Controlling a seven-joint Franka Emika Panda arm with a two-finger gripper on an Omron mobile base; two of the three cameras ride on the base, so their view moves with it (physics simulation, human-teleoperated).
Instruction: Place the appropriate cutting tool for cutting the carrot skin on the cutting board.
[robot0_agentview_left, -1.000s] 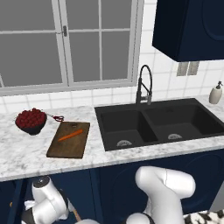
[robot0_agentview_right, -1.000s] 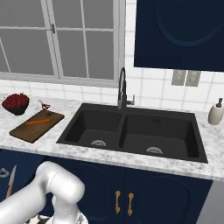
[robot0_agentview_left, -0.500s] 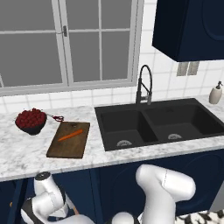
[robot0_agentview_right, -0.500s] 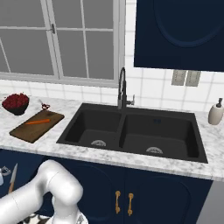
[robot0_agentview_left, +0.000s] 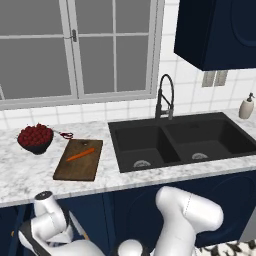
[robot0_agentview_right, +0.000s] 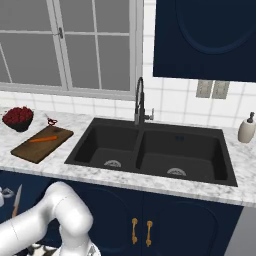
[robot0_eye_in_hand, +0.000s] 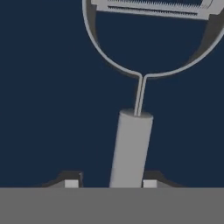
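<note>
Peeler seen close against a dark navy surface

The silver-grey peeler (robot0_eye_in_hand: 131, 148) runs up from the bottom edge: a plain cylindrical handle, a thin twin-wire neck, then a rounded loop head holding a toothed blade across the top. The gripper's (robot0_eye_in_hand: 110, 183) two fingertips flank the handle's lower end.

A silver-grey peeler (robot0_eye_in_hand: 131, 144) is seen against a flat navy surface. An orange carrot (robot0_agentview_left: 80, 155) is shown on a dark brown wooden cutting board (robot0_agentview_left: 67, 169). The counter (robot0_agentview_left: 20, 175) is patterned in white-grey marble, the sink (robot0_agentview_left: 185, 142) is black, and dark red fruit is heaped in a dark bowl (robot0_agentview_left: 35, 139). Cabinets (robot0_agentview_right: 200, 227) are navy.
</note>
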